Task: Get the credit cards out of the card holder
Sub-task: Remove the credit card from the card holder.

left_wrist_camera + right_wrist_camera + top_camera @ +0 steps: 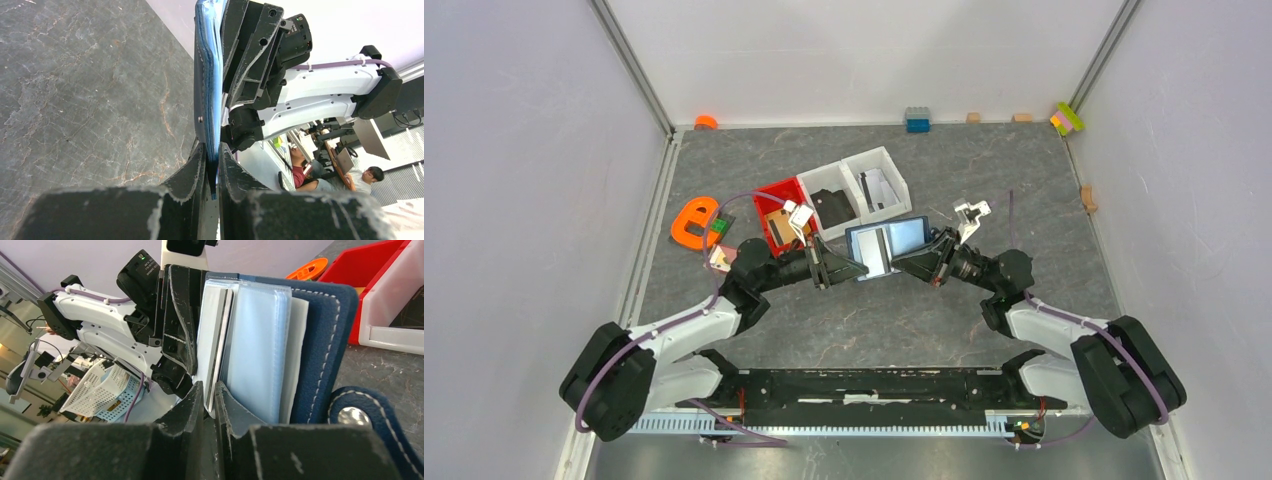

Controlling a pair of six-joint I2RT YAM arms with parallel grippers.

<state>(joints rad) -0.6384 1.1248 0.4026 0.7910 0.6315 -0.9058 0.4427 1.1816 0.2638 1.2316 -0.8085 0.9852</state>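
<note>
The credit card [214,340] pinched in the right gripper [210,392] should be drawn straight from the card holder [325,340] clamped by the left gripper [212,152].

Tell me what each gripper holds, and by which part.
The left gripper clamps the card holder by one edge. The right gripper pinches a light grey credit card by its near end, not yet out of the holder.
</note>
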